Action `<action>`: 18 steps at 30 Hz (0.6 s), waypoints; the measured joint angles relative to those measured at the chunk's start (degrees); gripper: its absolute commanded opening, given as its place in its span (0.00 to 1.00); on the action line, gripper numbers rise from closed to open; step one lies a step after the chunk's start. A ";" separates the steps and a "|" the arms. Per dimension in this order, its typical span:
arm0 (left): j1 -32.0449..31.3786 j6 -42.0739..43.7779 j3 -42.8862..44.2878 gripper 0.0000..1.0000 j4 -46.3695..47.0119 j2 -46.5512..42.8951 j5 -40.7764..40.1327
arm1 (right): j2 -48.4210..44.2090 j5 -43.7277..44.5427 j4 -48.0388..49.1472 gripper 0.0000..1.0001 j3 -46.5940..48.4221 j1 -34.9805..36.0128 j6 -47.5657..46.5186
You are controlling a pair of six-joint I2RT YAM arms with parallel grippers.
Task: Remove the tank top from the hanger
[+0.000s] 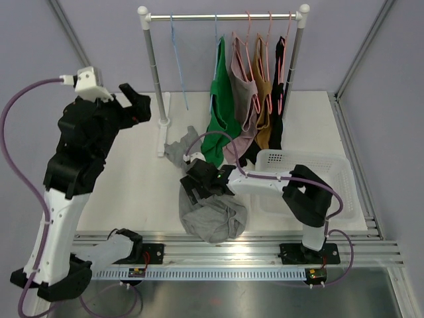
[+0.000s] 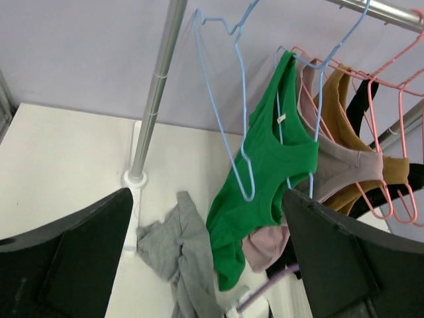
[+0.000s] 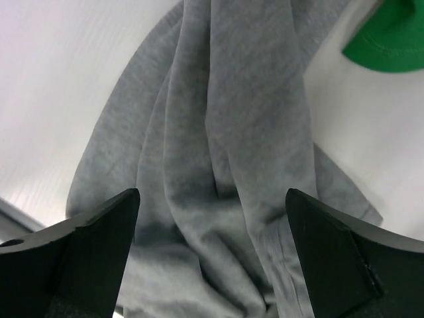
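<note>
Beneath the right arm [image 1: 265, 184], grey tank top [image 1: 213, 222], partly hidden.

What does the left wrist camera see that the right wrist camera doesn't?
Only the left wrist camera shows the rack pole, the empty blue hanger, and the pinkish top, brown top and black top hanging behind. Only the right wrist camera shows the gray tank top up close, folds and all, below the open right hand. Both show that gray tank top lying off its hanger, some green top, and the white table.
</note>
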 measured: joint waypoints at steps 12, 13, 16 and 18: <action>0.00 -2.29 -30.40 0.99 -7.85 -35.87 -2.54 | 9.46 3.93 0.79 0.01 4.55 1.84 -0.87; 0.00 -2.03 -33.42 0.99 -6.88 -38.53 -2.80 | 9.46 3.58 1.01 0.00 4.55 2.10 -0.66; 0.00 -1.53 -41.35 0.99 -6.27 -45.03 -4.13 | 9.22 2.84 1.20 0.00 4.57 2.43 -0.63; 0.00 -1.51 -45.33 0.99 -6.54 -48.15 -5.38 | 8.50 2.80 0.09 0.00 4.98 2.58 -0.90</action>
